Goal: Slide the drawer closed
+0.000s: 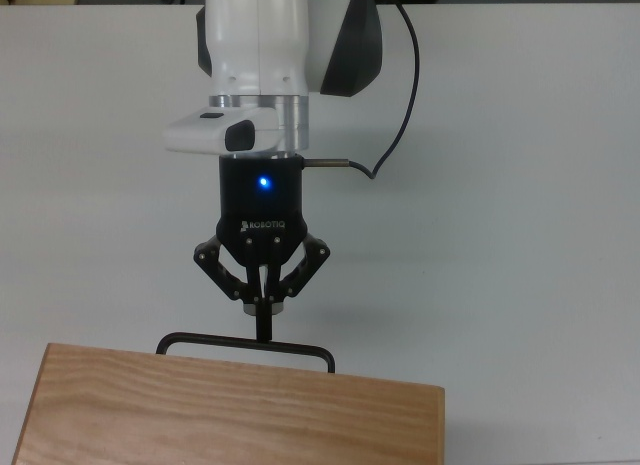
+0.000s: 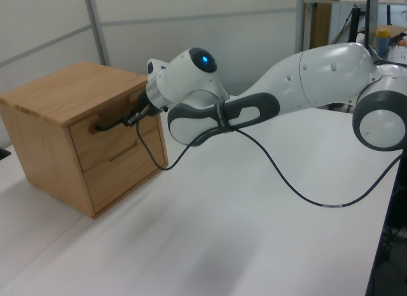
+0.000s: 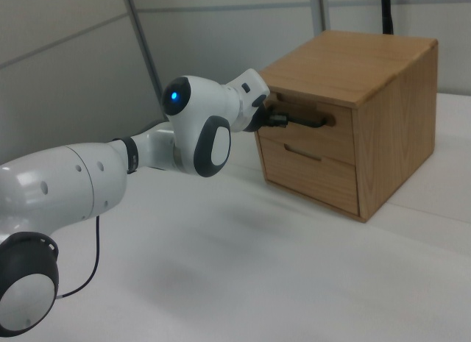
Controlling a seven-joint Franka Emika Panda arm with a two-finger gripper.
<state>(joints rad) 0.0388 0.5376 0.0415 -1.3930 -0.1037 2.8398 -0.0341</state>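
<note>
At the cabinet's face, the drawer (image 2: pixel 105 141) sits flush, so the closing step looks finished. The pincer (image 1: pixel 263 308), fingers pressed together, touches the handle (image 1: pixel 245 344); next comes backing straight away over the desk (image 1: pixel 520 185).

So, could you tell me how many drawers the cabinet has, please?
2. The top drawer carries the black handle at the gripper; the lower drawer sits directly beneath it. The cabinet's back is hidden.
</note>
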